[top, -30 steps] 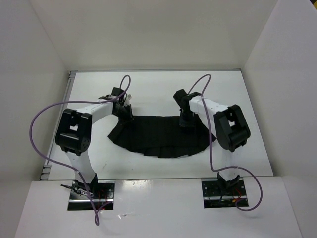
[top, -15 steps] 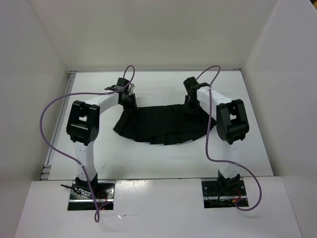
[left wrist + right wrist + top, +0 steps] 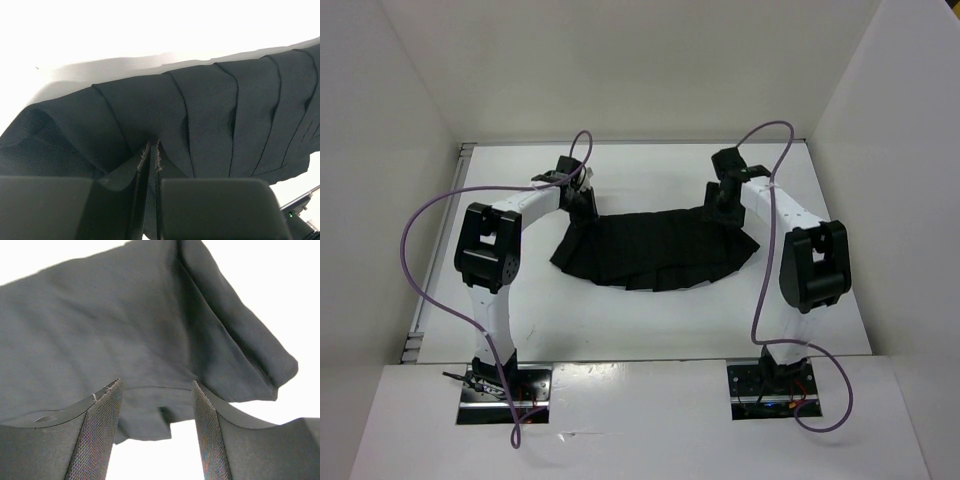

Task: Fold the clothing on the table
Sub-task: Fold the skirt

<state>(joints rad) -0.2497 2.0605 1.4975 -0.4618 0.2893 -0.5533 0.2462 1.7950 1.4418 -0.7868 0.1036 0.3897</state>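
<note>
On the white surface [image 3: 620,325], one piece of black pleated clothing [image 3: 655,250] lies with its long axis left to right, straight edge far, curved hem near. The left claw [image 3: 151,150] pinches its far-left corner; the right claw [image 3: 156,390] stands wide by the far-right corner.

A white back wall [image 3: 640,70] spans the frame's top, with a left wall [image 3: 380,200] and right wall [image 3: 905,180] slanting in, evenly lit.

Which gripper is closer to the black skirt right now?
Left. The left gripper is shut on the skirt at its left end, with fabric pinched in its jaws. The right gripper stands open just above the right end, holding nothing.
</note>
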